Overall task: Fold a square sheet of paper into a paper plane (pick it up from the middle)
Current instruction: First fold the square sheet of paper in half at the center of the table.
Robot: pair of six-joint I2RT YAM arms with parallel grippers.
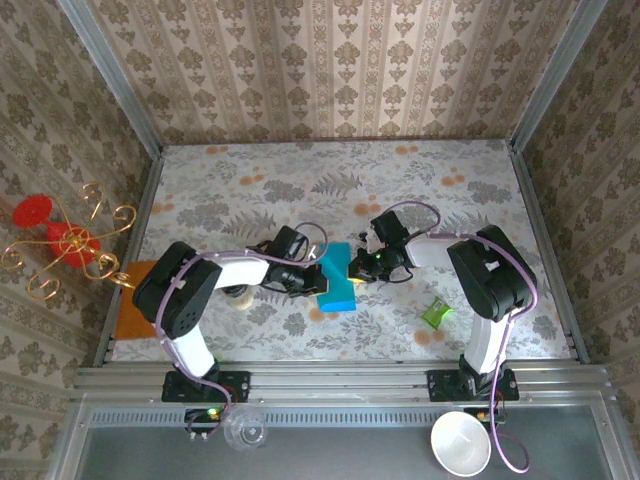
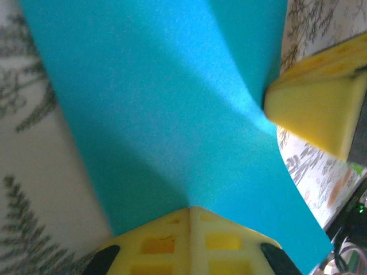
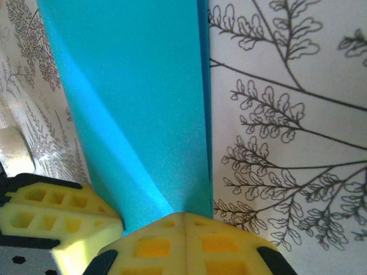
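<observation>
**Sheet of paper [image 1: 337,282] pinched from one side**

The left gripper [image 2: 191,209] was shut and pressing on top of the sheet, which spread away ahead of its fingertips. The right gripper [image 3: 183,215] was closed on one edge, a crease running straight ahead.

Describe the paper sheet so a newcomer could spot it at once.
On the floral table, look near its middle. There the right gripper pinches the teal-blue sheet from one side and the shut left gripper slides over it from the other. Its plain blue separates it from the small green wrapper and the orange mat.
</observation>
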